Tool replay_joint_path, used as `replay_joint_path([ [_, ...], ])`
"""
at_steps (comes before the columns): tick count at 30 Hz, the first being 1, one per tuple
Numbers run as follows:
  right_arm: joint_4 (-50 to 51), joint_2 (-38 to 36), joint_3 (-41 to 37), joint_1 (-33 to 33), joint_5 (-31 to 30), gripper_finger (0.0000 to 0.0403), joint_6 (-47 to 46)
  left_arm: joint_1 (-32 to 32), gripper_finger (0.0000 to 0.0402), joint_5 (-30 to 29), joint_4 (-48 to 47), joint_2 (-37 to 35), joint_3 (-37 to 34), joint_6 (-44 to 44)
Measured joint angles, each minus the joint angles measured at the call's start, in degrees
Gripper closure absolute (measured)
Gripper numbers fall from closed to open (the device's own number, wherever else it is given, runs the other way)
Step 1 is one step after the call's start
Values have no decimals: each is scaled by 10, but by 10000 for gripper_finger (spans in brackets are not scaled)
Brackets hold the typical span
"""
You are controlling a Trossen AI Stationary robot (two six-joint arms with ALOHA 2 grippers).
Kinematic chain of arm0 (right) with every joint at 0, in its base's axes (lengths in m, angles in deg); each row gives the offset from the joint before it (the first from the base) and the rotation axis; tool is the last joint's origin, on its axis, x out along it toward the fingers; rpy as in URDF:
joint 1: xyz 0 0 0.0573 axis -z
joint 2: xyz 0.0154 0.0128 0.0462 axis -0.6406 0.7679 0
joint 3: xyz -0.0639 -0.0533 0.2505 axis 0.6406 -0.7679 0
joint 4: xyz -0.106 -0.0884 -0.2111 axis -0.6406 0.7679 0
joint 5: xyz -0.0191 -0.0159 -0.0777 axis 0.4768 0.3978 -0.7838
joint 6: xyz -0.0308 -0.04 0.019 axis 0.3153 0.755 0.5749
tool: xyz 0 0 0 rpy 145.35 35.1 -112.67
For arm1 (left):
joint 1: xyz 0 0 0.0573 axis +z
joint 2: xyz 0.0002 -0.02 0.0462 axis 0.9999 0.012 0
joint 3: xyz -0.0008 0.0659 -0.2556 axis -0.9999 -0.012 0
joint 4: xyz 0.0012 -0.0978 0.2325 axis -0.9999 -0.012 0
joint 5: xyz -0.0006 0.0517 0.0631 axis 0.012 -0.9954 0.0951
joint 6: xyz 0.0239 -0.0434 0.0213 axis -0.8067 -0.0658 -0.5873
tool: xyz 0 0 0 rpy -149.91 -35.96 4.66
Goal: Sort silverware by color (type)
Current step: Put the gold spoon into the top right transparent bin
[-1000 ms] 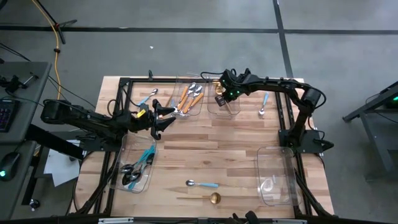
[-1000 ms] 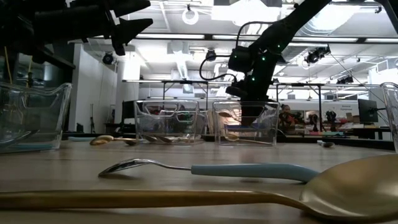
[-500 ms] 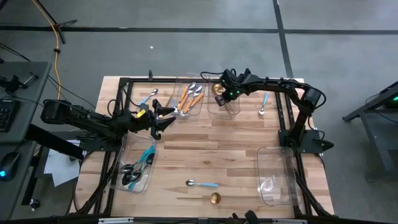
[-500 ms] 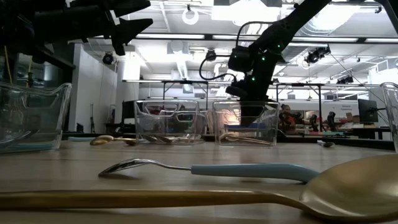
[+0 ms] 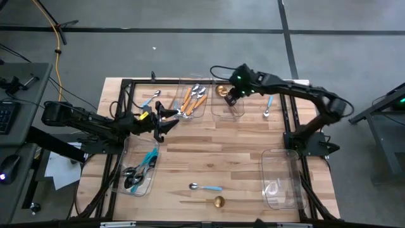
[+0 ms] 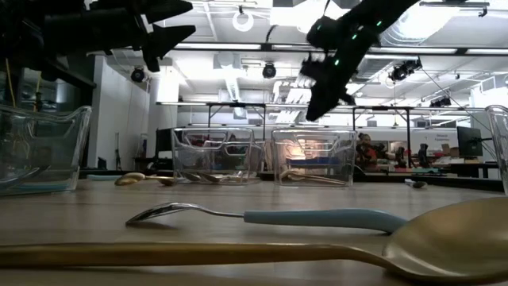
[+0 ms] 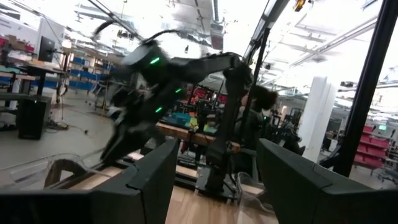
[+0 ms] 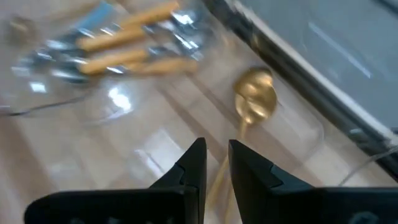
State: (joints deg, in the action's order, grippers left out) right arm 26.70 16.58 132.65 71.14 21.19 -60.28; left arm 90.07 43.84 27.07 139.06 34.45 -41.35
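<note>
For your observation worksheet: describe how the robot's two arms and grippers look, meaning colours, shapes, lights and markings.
Both arms are black, slim and jointed. The left gripper has two dark pointed fingers with a yellow patch just behind them. The right gripper has two dark tapered fingers and small green lights on its wrist.

My two long arms are dark and thin, made of black round tubes; my right gripper (image 8: pixel 214 163) has two flat black fingers; small green lights glow near my right wrist; my left gripper (image 5: pixel 169 120) carries a little yellow mark.
</note>
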Motion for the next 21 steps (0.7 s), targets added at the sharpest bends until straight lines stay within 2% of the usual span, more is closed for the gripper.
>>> replay_joint_path([
  [3, -52, -73, -58, -22, 0, 350, 4, 0, 190, 0, -12, 0, 0, 0],
  [6, -137, -154, -150, -58, 0, 350, -17, 0, 190, 0, -12, 0, 0, 1],
  [11, -359, -273, -321, -143, 12, 350, -59, 0, 190, 0, -12, 0, 0, 1],
  [14, -516, -310, -396, -185, 38, 350, -54, 0, 190, 4, -12, 0, 0, 1],
  [17, -657, -318, -447, -218, 59, 350, -26, 0, 190, 12, -12, 0, 0, 1],
  [19, -715, -314, -465, -235, 60, 350, -5, 0, 190, 22, -15, 0, 0, -2],
  [21, -731, -311, -467, -248, 60, 350, 17, 0, 190, 26, -17, 0, 0, -17],
])
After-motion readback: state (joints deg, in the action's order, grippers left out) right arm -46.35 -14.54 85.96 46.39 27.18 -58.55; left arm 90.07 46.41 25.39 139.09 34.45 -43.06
